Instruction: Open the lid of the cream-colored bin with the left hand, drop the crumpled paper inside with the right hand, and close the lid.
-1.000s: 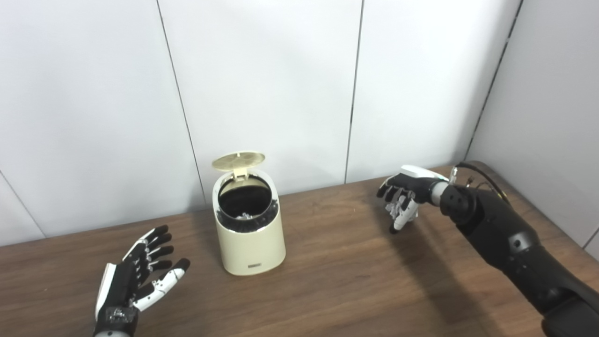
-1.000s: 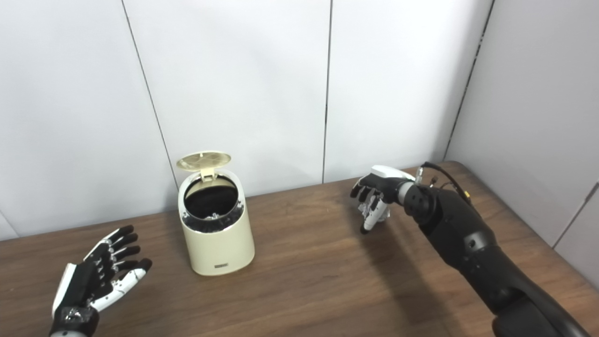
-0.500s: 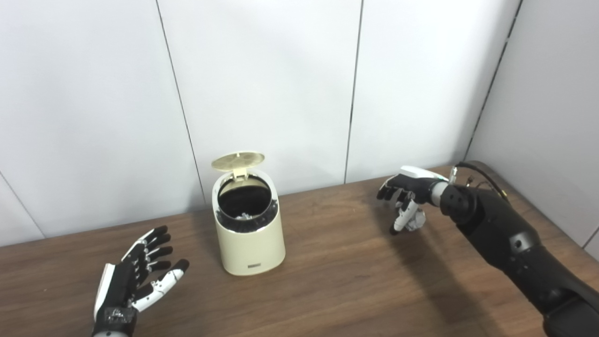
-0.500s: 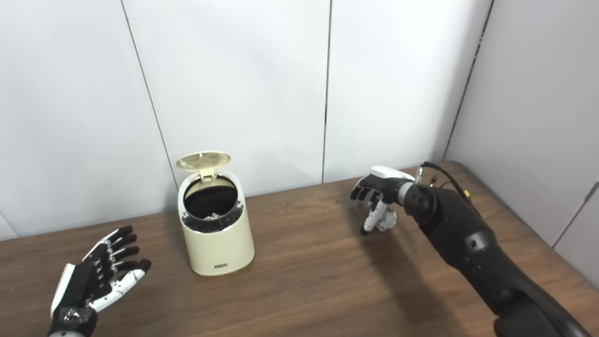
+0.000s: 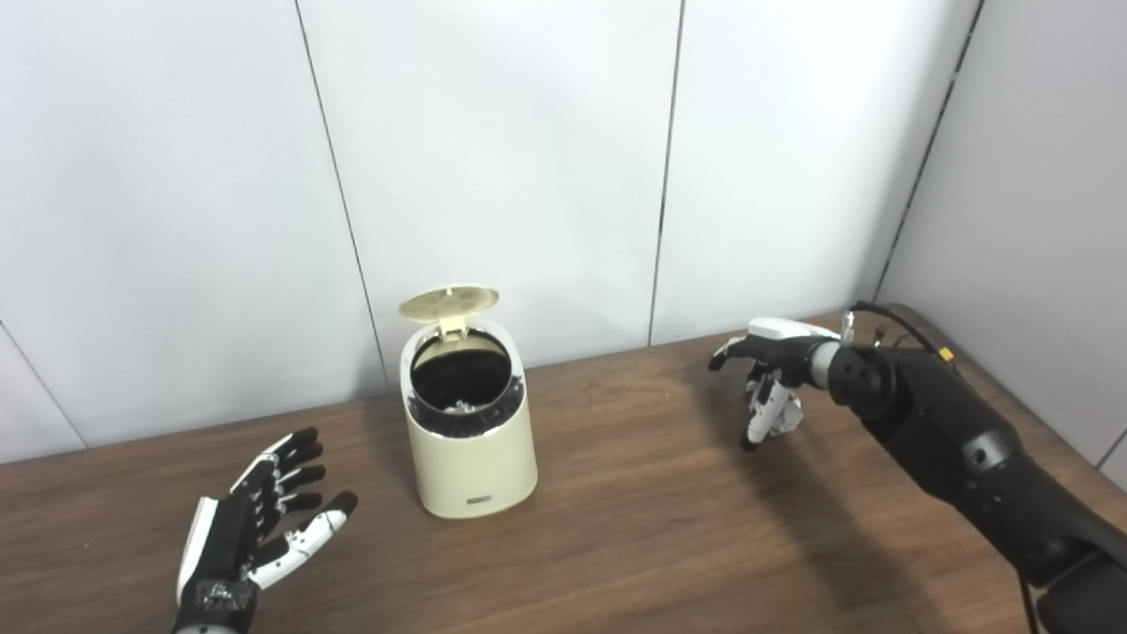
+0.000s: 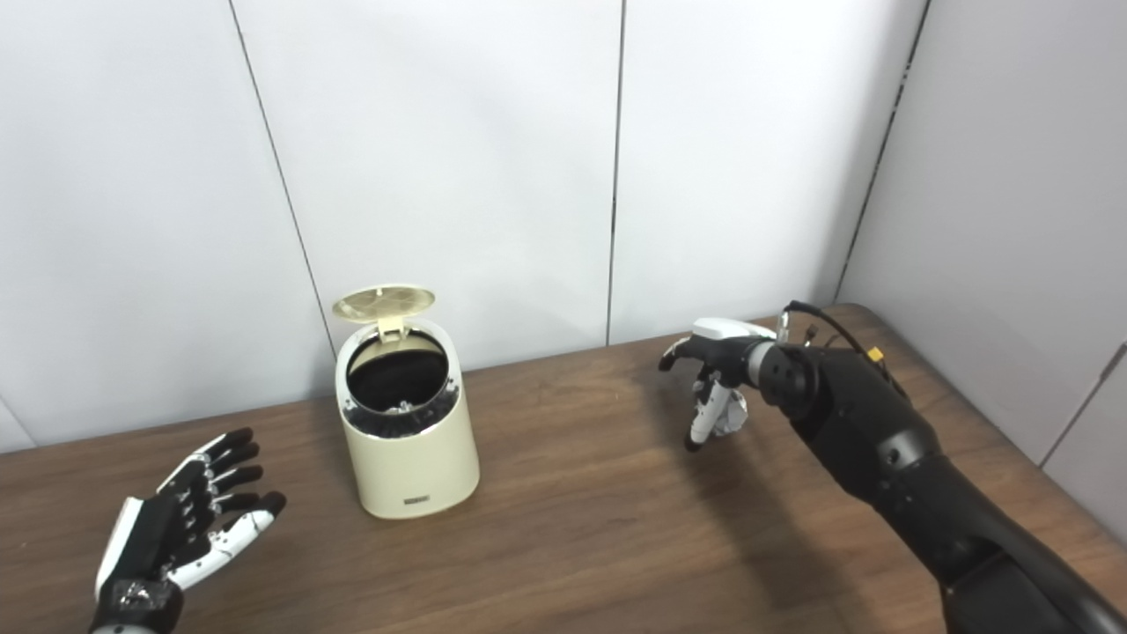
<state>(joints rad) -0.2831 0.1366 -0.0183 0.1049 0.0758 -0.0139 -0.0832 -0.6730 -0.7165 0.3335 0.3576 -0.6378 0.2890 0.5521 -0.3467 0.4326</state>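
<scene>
I am looking down at the wooden table [image 5: 616, 528] through the head cameras, and the cream-colored bin [image 5: 469, 423] is standing upright near the middle-left, close to the white wall panels [image 5: 493, 158]. Its lid [image 5: 448, 301] is tipped up and back at the bin's 12 o'clock, leaving the dark opening showing. My left hand [image 5: 255, 528] is resting low over the table at about 8 o'clock from the bin, well apart from it, palm facing inward with the fingers spread and nothing in it. My right hand [image 5: 768, 379] is reaching over the far right of the table, at about 3 o'clock from the bin, its fingers opening and stretched out to the left, not around the crumpled paper [image 5: 786, 416], which is sitting on the tabletop directly under the palm. The thumb is pointing down beside the paper; the fingers are not gripping it.
</scene>
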